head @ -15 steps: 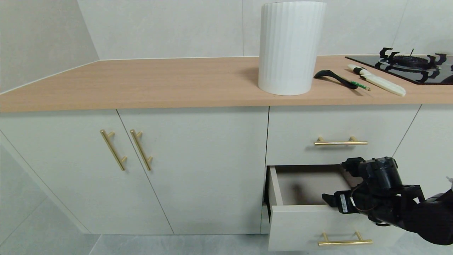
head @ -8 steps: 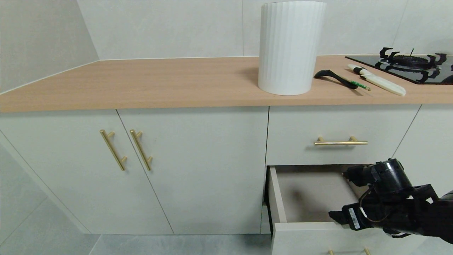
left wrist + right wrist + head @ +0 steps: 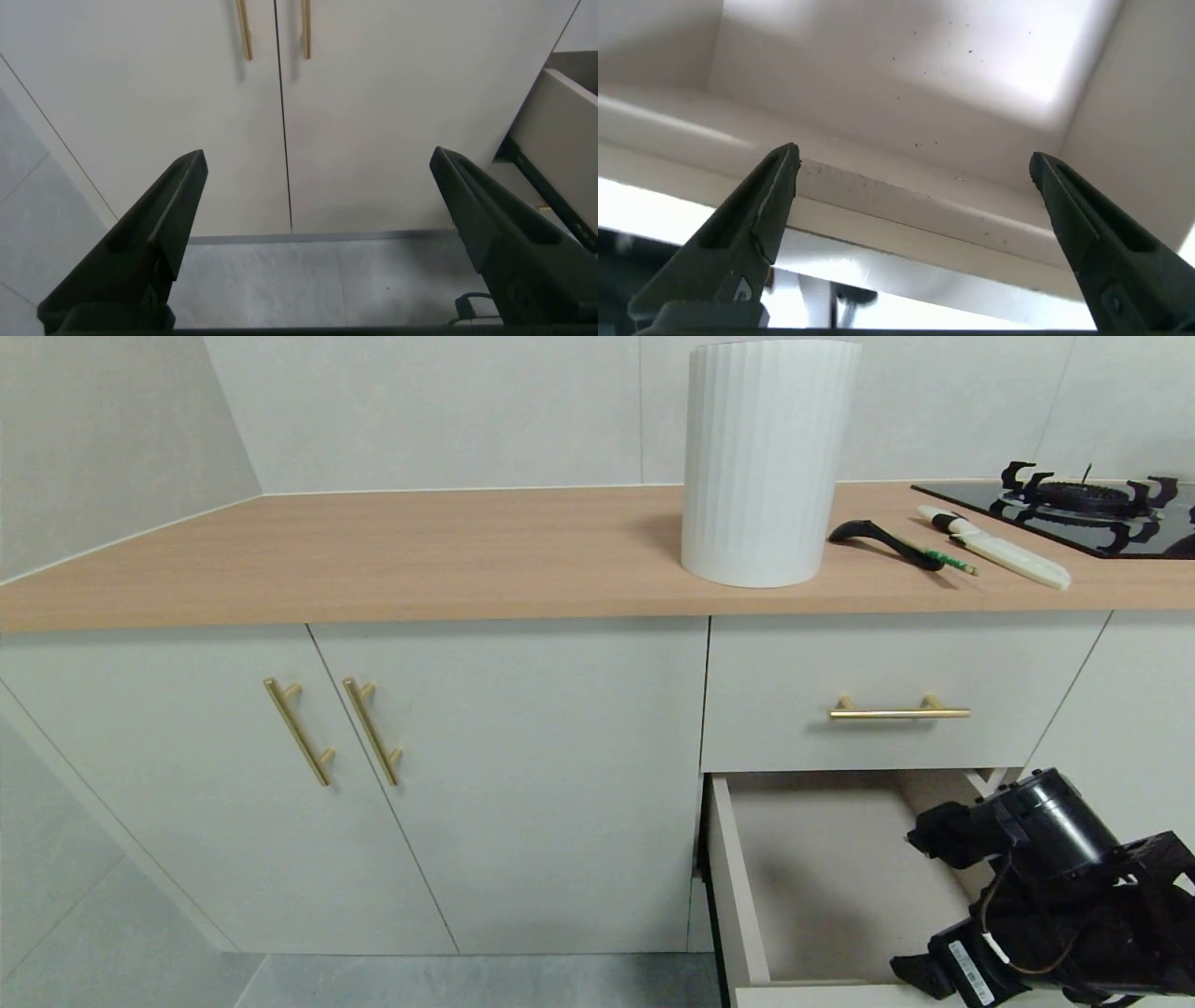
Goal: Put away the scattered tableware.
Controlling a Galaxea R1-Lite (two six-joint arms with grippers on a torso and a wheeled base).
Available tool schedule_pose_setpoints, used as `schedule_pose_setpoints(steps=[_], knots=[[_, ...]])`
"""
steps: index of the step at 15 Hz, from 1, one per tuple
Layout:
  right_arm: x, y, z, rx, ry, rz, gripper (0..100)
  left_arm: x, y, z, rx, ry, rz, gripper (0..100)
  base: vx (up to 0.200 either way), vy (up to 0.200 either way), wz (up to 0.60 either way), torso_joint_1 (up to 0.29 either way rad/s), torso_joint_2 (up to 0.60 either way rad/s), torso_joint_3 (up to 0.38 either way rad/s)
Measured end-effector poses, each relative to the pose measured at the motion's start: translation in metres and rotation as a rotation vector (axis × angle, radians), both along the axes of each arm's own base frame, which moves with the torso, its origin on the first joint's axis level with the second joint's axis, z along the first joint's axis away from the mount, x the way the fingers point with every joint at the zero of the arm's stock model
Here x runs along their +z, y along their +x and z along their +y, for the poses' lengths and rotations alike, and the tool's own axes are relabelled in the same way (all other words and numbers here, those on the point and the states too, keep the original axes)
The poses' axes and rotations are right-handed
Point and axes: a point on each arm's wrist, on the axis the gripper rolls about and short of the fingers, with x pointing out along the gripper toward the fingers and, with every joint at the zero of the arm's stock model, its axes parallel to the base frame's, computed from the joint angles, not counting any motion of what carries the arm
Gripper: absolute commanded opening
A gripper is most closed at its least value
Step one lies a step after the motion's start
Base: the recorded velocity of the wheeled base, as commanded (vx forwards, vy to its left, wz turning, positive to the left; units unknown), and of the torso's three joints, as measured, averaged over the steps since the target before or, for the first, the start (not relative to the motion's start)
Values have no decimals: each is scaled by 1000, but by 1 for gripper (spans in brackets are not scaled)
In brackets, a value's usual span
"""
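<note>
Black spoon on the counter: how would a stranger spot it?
Find the tall white ribbed canister on the wooden counter. Just to its right, toward the stove, lies the black spoon, the only dark curved utensil, beside a pale knife.

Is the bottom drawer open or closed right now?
Open. The bottom drawer is pulled far out, so its bare inside shows, while the top drawer above it sits shut and flush.

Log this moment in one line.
drawer: open | right gripper: open, at drawer front | left gripper: open, facing doors | spoon, knife: on counter
</note>
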Motion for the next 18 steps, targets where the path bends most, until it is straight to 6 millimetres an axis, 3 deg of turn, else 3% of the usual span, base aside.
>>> schedule_pose_setpoints(steps=[10, 15, 18], knots=[[9, -40, 6, 159, -118, 152, 100, 0, 0, 0, -1, 0, 0, 100, 0, 0, 0, 0, 0, 0], [14, -41, 12, 167, -106, 139, 100, 0, 0, 0, 0, 0, 0, 100, 0, 0, 0, 0, 0, 0], [33, -30, 17, 50, 26, 30, 100, 0, 0, 0, 0, 0, 0, 100, 0, 0, 0, 0, 0, 0]])
